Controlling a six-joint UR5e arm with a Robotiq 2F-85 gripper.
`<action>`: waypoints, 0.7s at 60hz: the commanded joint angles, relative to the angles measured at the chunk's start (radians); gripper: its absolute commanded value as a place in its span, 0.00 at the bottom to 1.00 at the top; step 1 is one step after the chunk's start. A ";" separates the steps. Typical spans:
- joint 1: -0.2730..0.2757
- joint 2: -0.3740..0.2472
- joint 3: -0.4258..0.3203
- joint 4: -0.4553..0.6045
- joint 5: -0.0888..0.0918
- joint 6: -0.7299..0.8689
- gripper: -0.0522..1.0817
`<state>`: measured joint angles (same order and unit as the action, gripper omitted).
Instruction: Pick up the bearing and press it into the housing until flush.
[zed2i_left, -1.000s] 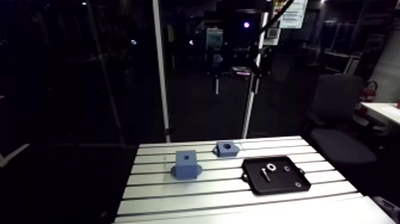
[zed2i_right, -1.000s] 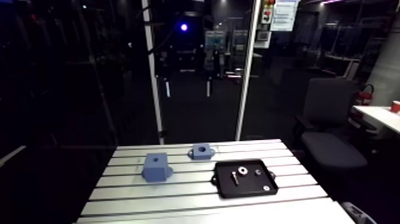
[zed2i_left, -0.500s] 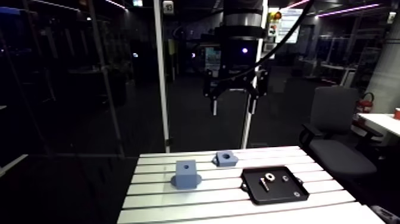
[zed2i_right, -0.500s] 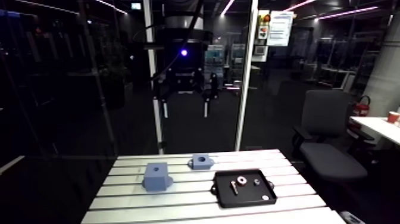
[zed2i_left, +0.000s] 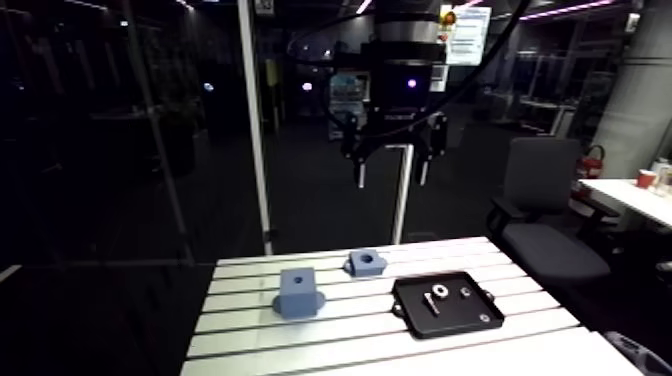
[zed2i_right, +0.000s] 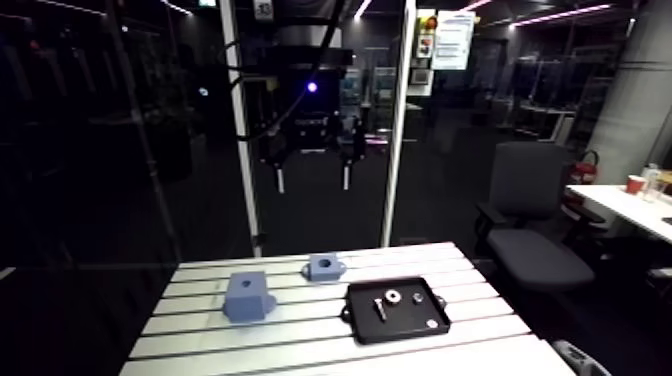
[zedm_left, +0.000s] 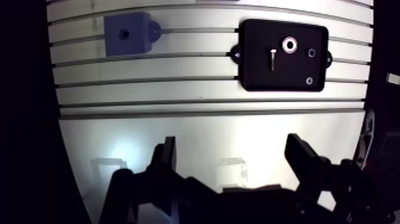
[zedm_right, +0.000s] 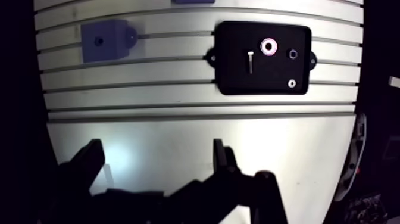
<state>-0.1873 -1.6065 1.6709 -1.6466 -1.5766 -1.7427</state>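
The gripper is held spread and empty at upper centre of the arm view; the bearing is seen in the tray, lower right

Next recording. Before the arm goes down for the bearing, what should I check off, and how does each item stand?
1. Gripper open and empty: ok.
2. Bearing lies flat in the tray, clear of the pin: ok.
3. Gripper lined up over the bearing: not ok; the bearing lies well ahead of it.
4. Which is the housing, the taller block or the lower block: cannot tell.
5. Block holes free of debris: cannot tell.
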 joint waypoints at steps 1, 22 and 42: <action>-0.080 0.046 0.003 -0.078 0.002 -0.034 0.06; -0.113 0.121 0.013 -0.157 0.014 0.004 0.06; -0.157 0.186 0.026 -0.222 0.014 0.143 0.06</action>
<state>-0.3157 -1.4571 1.6868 -1.8343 -1.5636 -1.6875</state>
